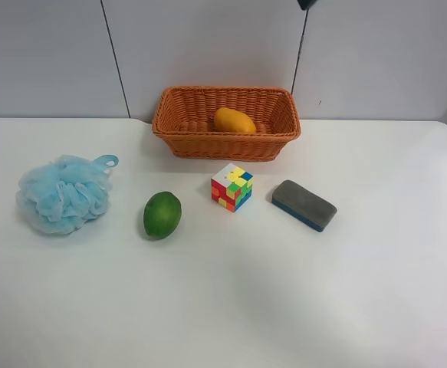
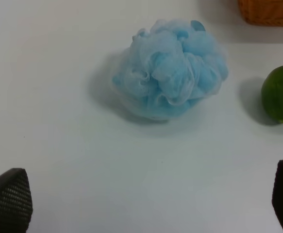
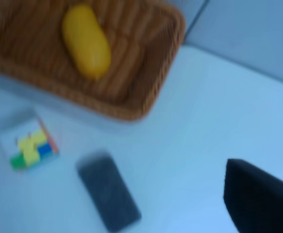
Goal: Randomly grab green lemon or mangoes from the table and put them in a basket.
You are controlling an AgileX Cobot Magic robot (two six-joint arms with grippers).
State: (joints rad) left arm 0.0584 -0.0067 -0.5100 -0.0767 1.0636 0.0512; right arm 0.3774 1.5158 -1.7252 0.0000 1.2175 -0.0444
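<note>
Inside basket — mango; lemon outside.

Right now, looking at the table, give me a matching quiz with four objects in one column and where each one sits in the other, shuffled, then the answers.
Objects:
1. mango
2. green lemon
3. colour cube
4. blue bath pouf

Places:
A. on the table, between the green fruit and the grey eraser
B. inside the wicker basket
C. farthest toward the exterior high view's left
D. on the table, between the pouf and the cube

Pairs: 1-B, 2-D, 3-A, 4-C
</note>
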